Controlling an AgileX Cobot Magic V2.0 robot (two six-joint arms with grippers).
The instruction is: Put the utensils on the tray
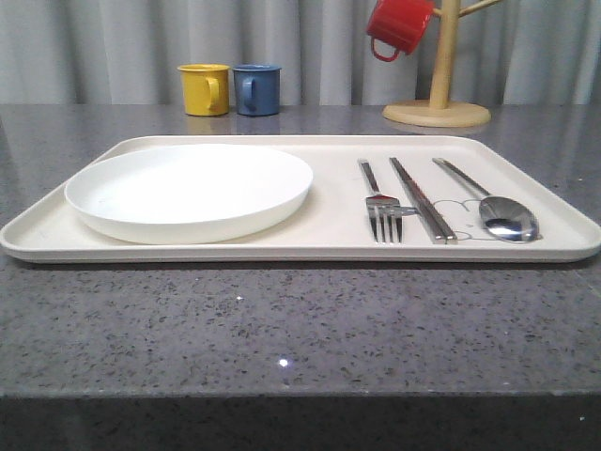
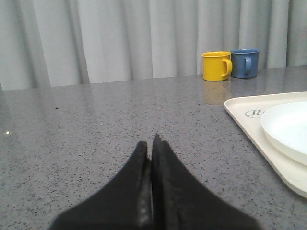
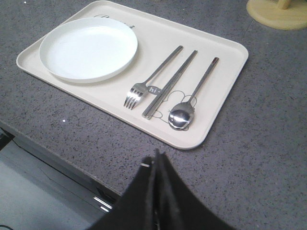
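Looks like you're basically done: fork (image 1: 383, 209), chopsticks (image 1: 422, 199) and spoon (image 1: 508, 218) lie side by side on the tray (image 1: 282, 252), right of the plate (image 1: 188, 191), handles pointing away. Both claws, left (image 2: 152, 143) and right (image 3: 157, 158), are pinched closed and empty, off the tray. Right wrist cam shows the rabbit drawing under the cutlery; front view adds the mugs (image 1: 230, 89).
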